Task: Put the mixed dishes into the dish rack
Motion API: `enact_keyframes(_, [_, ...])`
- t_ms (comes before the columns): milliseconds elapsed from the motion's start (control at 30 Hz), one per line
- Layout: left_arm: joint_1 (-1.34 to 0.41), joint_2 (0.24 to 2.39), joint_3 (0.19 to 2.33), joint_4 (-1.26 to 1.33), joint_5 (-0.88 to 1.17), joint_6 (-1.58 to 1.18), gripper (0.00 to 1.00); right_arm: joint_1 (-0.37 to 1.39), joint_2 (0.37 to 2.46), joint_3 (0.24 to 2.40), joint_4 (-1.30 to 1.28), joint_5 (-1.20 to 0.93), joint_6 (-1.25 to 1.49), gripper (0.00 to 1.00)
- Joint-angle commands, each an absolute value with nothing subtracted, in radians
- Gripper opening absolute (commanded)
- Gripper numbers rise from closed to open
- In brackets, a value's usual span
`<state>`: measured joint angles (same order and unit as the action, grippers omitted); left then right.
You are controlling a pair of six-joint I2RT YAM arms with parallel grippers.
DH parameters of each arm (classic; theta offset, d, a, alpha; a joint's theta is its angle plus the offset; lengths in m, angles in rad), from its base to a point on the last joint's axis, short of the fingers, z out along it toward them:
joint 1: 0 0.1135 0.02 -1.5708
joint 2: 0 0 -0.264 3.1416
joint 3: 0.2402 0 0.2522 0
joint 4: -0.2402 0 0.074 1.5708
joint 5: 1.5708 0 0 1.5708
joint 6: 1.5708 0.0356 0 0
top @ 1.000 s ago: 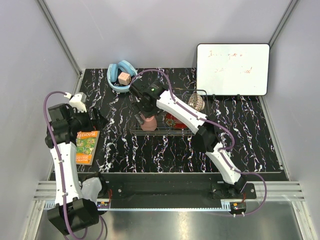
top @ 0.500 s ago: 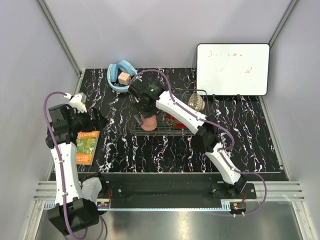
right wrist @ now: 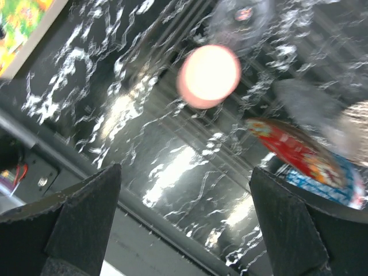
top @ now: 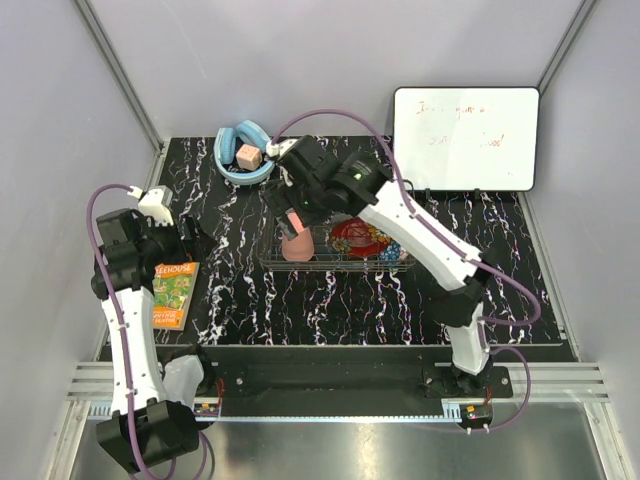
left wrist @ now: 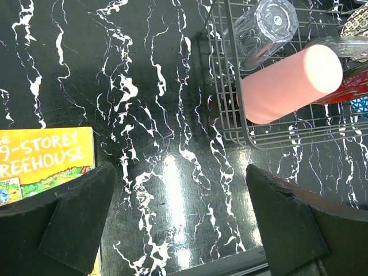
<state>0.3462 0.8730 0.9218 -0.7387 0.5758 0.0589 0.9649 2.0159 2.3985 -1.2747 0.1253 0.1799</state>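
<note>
Up and back went the right arm: its elbow is high now, and the red bowl [top: 360, 238] it hid a moment ago shows. The pink cup [left wrist: 290, 83] stayed where it was. The left arm has not moved.

There are two arms. The right fingers [top: 291, 212] hang over the left end of the dish rack [top: 330, 265]. They are spread wide and hold nothing. The left fingers [top: 193, 240] are spread wide too, with nothing in them. They hang over the desk [top: 300, 310], between the book [top: 173, 293] and the rack.

One dish rack sits in the middle of the desk. It is long and low, made of thin silver wires in a grid.

One pink cup stands in the rack's left end, flat closed end up. It is smooth, dull plastic, round like a tube. One glass tumbler [left wrist: 261, 31] stands just beyond it on the far side, see-through, with its thick bottom up. One shiny red bowl with flowers lies in the rack to the right of the cup. A bit of one blue bowl [right wrist: 328, 181] with a pattern peeks out right beside it.

The desk is black with white wiggly lines, like marble. One picture book lies flat at the near left. One whiteboard [top: 465, 138] stands at the far right. One pair of light-blue headphones [top: 240, 150] lies at the far edge with one small wooden block [top: 249, 156] inside it.
</note>
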Motion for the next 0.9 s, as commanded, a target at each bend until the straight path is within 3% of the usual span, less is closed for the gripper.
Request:
enact_keyframes(0, [0.348,0.847,0.943,-0.695,0.571,0.071,0.99,0.945,1.866,2.320,-1.220,0.302,0.198,1.00])
enact_keyframes(200, [0.313,0.861,0.928,-0.677,0.516,0.094,0.99,0.737,1.475,1.746,-0.925,0.362,0.291,1.00])
enact_keyframes(367, [0.135,0.882,0.922,-0.647,0.379,0.055,0.99,0.712,1.330,1.416,-0.865,0.348,0.334,1.00])
enact_keyframes(500, [0.014,0.887,0.956,-0.646,0.313,0.026,0.99,0.713,1.244,1.348,-0.862,0.290,0.408,0.99])
enact_keyframes(867, [-0.043,0.847,1.031,-0.744,0.310,0.023,0.99,0.713,1.163,1.356,-0.836,0.206,0.431,1.00])
